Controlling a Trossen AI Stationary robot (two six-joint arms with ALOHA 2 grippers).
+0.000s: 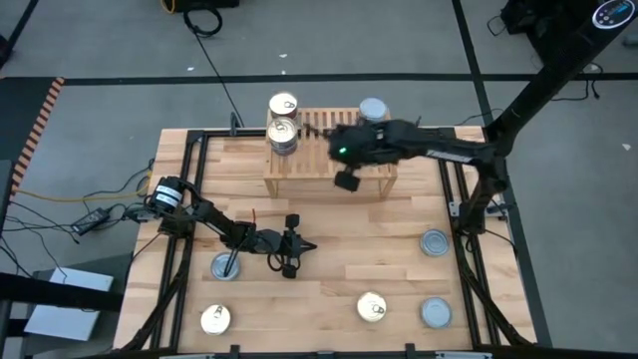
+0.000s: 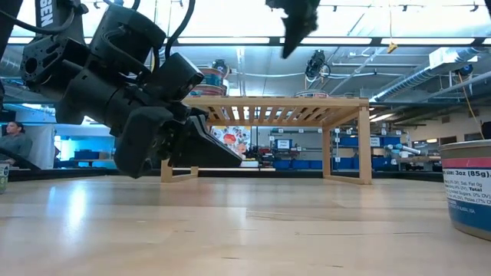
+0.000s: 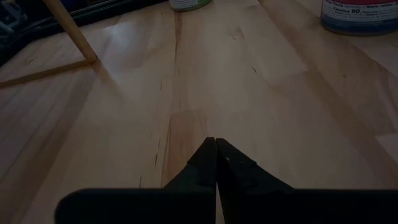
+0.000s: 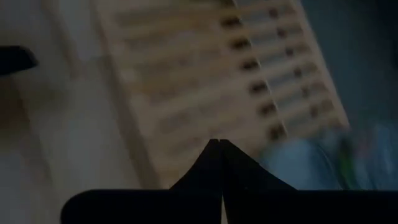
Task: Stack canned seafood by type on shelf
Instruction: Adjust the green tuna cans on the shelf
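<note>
Tins part on the shelf, part loose on the counter; both tools pinched shut and empty.

The shelf (image 1: 329,150) stands at the counter's (image 1: 329,249) far edge with two gold-topped tins (image 1: 283,118) at its left end and a silver-topped tin (image 1: 373,109) toward its right. Five more tins (image 1: 371,307) lie scattered along the counter's near and right edges. The right tool (image 4: 219,144) hangs over the shelf, fingers together; the left tool (image 3: 215,143) sits low over the counter's middle, fingers together.
</note>
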